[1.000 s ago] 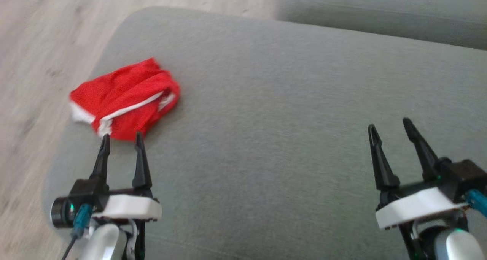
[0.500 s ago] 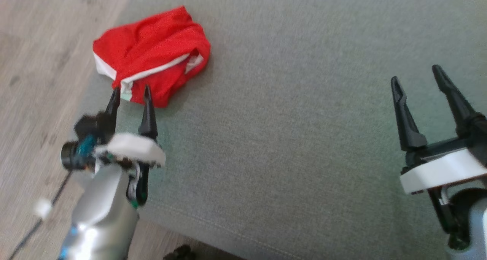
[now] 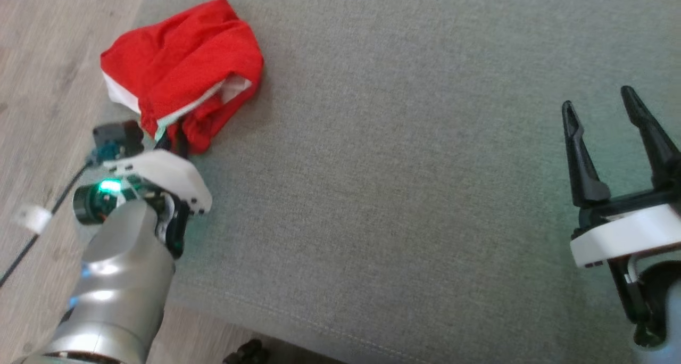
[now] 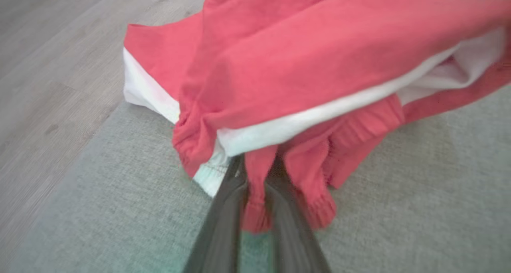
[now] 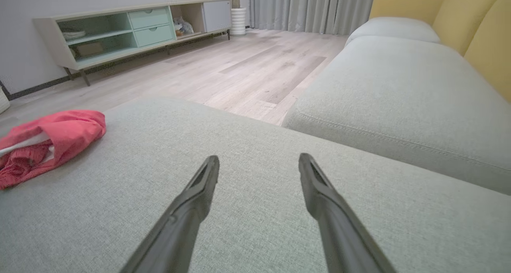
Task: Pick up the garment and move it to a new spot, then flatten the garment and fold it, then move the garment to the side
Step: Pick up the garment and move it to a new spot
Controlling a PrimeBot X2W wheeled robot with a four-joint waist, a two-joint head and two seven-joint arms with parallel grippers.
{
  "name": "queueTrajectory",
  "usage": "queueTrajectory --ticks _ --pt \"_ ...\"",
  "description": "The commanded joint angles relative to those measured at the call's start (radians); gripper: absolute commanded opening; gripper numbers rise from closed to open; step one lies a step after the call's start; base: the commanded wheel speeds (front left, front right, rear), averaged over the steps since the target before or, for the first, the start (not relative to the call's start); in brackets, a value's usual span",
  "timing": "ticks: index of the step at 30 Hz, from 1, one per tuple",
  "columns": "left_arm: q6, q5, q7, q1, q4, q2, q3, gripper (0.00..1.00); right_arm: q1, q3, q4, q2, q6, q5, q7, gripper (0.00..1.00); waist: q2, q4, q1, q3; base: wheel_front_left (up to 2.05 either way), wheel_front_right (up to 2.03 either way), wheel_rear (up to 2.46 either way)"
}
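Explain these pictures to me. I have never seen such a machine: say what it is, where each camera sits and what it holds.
This is a wheeled robot with two arms, each ending in a two-fingered hand. The picture showing both arms comes from a camera on its head, looking down at a grey cushion. The other two come from cameras on its wrists, each looking along that hand's own dark fingers. A crumpled red garment with white trim lies near the cushion's edge, beside the wooden floor. The left hand is shut on a fold at the garment's near edge. The right hand is open, holds nothing and hovers above bare cushion.
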Motion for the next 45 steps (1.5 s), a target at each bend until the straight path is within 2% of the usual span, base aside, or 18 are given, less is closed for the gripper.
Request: queueTrajectory --ticks 1,2,6,9,17,23,27,32,36,40,44,45 --pt "0.016 0.014 -0.057 0.005 -0.004 0.059 0.012 0.0 0.0 0.023 -0.027 0.013 0.004 0.01 -0.016 1.0 0.0 -0.012 -0.0001 -0.041 0.0 0.0 0.0" --pt "0.016 0.014 -0.057 0.005 -0.004 0.059 0.012 0.0 0.0 0.023 -0.027 0.013 0.004 0.01 -0.016 1.0 0.0 -0.012 -0.0001 -0.041 0.0 0.0 0.0" --pt "0.04 0.024 -0.164 0.027 -0.006 0.088 0.019 0.0 0.011 0.03 0.004 0.03 0.004 0.016 -0.054 1.0 0.0 -0.032 -0.0001 -0.125 0.0 0.0 0.0" --pt "0.054 0.025 -0.19 0.06 -0.038 0.11 0.032 0.0 0.024 0.037 0.032 0.046 0.004 0.026 -0.084 1.0 0.0 -0.052 -0.0001 -0.194 0.0 0.0 0.0" --pt "0.101 0.06 -0.199 0.212 -0.285 0.143 0.04 0.0 0.075 0.058 0.085 0.084 0.004 0.053 -0.135 1.0 0.0 -0.138 -0.0001 -0.315 0.0 0.0 0.0" --pt "0.118 0.081 -0.143 0.325 -0.501 0.13 -0.012 0.0 0.1 0.064 0.102 0.098 0.004 0.071 -0.148 1.0 0.0 -0.256 -0.0001 -0.324 0.0 0.0 0.0" --pt "0.121 0.096 -0.069 0.372 -0.62 0.103 -0.069 0.0 0.107 0.07 0.118 0.102 0.004 0.09 -0.158 1.0 0.0 -0.369 -0.0001 -0.307 0.0 0.0 0.0" --pt "0.1 0.139 0.014 0.38 -0.716 0.049 -0.182 0.0 0.104 0.068 0.137 0.104 0.004 0.123 -0.178 1.0 0.0 -0.519 -0.0001 -0.266 0.0 0.0 0.0" --pt "0.044 0.186 0.059 0.361 -0.739 -0.009 -0.307 0.0 0.099 0.06 0.158 0.104 0.004 0.15 -0.198 1.0 0.0 -0.618 -0.0001 -0.233 0.0 0.0 0.0" --pt "-0.002 0.218 0.08 0.352 -0.724 -0.047 -0.432 0.0 0.092 0.055 0.176 0.104 0.004 0.176 -0.219 1.0 0.0 -0.684 -0.0001 -0.207 0.0 0.0 0.0" --pt "-0.025 0.221 0.081 0.358 -0.705 -0.063 -0.526 0.0 0.092 0.046 0.192 0.104 0.004 0.195 -0.236 1.0 0.0 -0.704 -0.0001 -0.192 0.0 0.0 0.0" --pt "-0.027 0.22 0.075 0.357 -0.703 -0.065 -0.539 0.33 0.092 0.044 0.194 0.104 0.004 0.198 -0.24 1.0 0.0 -0.703 -0.0001 -0.189 0.0 0.0 0.0"
